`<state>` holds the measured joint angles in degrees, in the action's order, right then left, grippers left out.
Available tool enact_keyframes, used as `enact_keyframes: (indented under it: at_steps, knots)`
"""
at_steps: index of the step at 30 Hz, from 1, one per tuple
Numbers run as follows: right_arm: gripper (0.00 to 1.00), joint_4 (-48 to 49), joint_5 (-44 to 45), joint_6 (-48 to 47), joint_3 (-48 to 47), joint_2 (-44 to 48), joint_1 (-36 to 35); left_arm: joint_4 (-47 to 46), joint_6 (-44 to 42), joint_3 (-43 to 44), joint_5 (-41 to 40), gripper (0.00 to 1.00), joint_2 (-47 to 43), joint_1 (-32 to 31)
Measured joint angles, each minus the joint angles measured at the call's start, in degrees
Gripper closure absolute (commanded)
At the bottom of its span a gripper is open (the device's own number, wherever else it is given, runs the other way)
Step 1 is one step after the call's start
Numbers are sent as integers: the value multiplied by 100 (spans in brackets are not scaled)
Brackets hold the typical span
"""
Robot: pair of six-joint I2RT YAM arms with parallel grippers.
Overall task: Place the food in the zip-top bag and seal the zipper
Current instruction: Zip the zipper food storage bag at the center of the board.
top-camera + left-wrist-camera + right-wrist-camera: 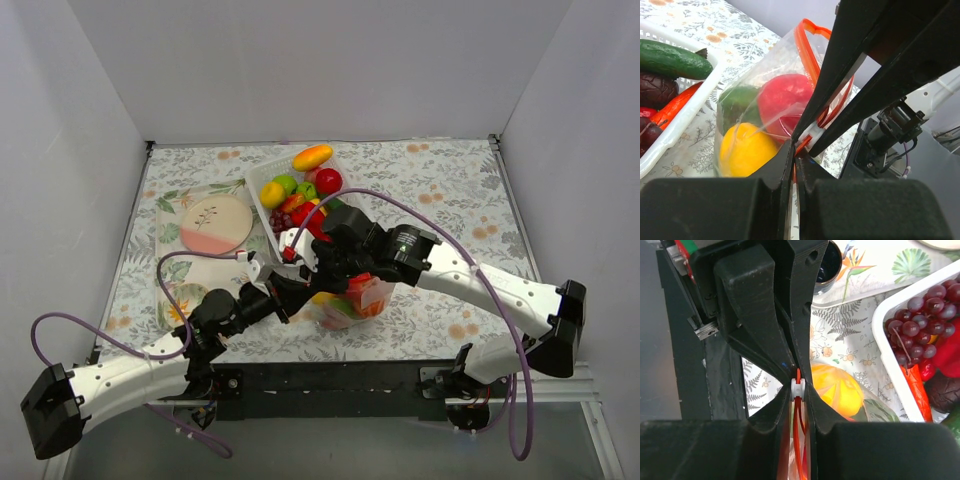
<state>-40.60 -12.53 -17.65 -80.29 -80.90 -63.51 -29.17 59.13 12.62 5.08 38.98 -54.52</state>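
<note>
The clear zip-top bag [350, 303] stands near the table's front with food in it: a yellow fruit [745, 150], a red fruit [782, 100] and a green piece [739, 102]. My left gripper [794, 154] is shut on the end of the orange-red zipper [809, 55]. My right gripper [798, 390] is shut on the zipper's white slider [798, 386], right against the left fingertips. The orange strip [799, 440] runs between the right fingers. In the top view the left gripper [290, 290] and right gripper [318, 265] meet at the bag's left end.
A white tray [262, 180] behind the bag holds more toy food: grapes [920, 315], a cucumber [672, 60] and several fruits. A round plate [218, 225] lies on a floral mat at the left. Grey walls enclose the table.
</note>
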Motion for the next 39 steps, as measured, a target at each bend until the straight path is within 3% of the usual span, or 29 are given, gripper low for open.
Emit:
enact_keyframes:
  at_steps: [17,39]
  knots:
    - [86,278,791,133,444,581,-15,2,299,-4,-960,100,-127,-24]
    - [85,-186,1884,1047,1003,1491,17,1574,1563,1054,-2966,100,846,-33]
